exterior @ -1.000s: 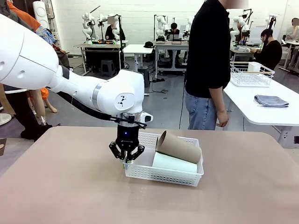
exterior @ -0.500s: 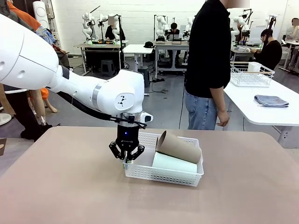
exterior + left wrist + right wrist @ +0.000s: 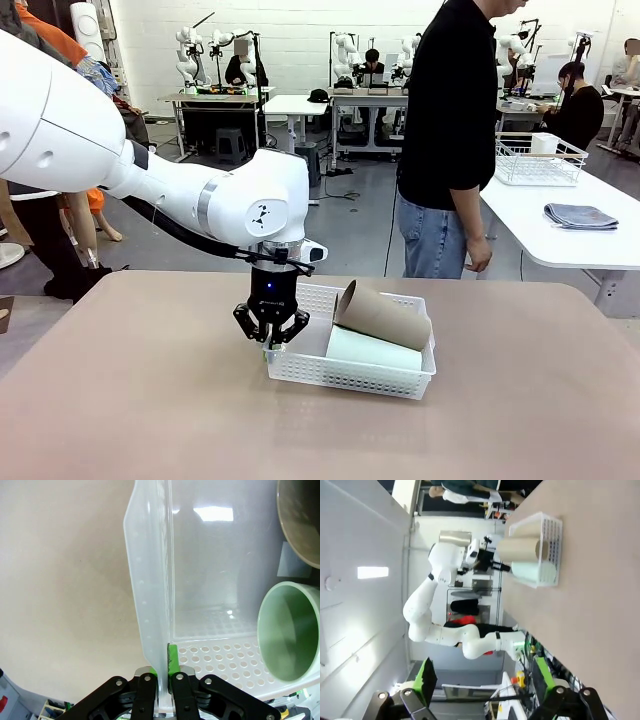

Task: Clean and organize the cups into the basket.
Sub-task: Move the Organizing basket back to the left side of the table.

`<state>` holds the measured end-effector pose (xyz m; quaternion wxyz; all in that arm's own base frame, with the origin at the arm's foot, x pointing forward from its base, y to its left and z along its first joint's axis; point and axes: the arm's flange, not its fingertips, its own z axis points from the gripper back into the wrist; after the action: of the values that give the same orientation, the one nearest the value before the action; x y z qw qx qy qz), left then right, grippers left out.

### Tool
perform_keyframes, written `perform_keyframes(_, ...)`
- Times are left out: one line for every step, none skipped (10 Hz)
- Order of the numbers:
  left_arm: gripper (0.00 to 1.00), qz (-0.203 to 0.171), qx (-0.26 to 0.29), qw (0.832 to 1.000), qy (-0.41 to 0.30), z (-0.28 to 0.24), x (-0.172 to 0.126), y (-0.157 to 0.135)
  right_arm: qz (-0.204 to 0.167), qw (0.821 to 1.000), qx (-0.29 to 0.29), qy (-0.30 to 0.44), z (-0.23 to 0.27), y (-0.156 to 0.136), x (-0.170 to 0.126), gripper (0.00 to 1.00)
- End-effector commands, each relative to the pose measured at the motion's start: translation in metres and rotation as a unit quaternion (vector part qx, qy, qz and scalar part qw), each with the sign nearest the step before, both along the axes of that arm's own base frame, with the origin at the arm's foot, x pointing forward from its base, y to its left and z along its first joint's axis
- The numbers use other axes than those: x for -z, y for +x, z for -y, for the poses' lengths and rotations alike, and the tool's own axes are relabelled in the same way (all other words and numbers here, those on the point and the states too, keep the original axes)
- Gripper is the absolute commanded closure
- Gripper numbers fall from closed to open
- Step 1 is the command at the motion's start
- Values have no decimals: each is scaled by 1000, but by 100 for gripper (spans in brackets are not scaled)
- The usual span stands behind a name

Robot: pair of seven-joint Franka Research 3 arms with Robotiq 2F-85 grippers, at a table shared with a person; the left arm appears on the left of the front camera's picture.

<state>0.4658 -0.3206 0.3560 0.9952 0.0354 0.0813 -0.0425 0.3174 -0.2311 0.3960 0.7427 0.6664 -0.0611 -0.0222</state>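
Note:
The white perforated basket sits mid-table, and my left gripper comes straight down onto its left end. Inside it a brown-tan cup lies on its side, propped on a pale mint cup. The left wrist view has the left gripper shut on the basket's thin side wall, with the mint cup's mouth and the brown cup's rim to the right. My right gripper is open and empty, far from the basket.
A person stands at the table's far edge, arms down. On a white table at the right are a wire rack basket and a folded grey cloth. Bare tan tabletop lies left of and in front of the basket.

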Motion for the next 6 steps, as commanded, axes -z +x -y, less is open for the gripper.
perform_keyframes(100, -2, 1, 1000, 4, -4, 2, 0, -2, 1000, -5, 11, 20, -5, 9, 0)
perform_keyframes(100, -2, 1, 1000, 4, -4, 2, 0, 15, 1000, 6, 26, 22, -5, 13, 0)
perform_keyframes(100, -2, 1, 1000, 4, -4, 2, 0, 44, 998, 14, 52, 20, 0, 17, 0)
perform_keyframes(100, -2, 1, 1000, 4, -4, 2, 0, -6, 1000, 4, 13, 14, -6, 11, 0)
perform_keyframes(100, -2, 1, 1000, 4, -4, 2, 0, -6, 1000, 4, 13, 14, -6, 11, 0)
perform_keyframes(100, -2, 1, 1000, 4, -4, 2, 0, -6, 1000, 4, 13, 14, -6, 11, 0)
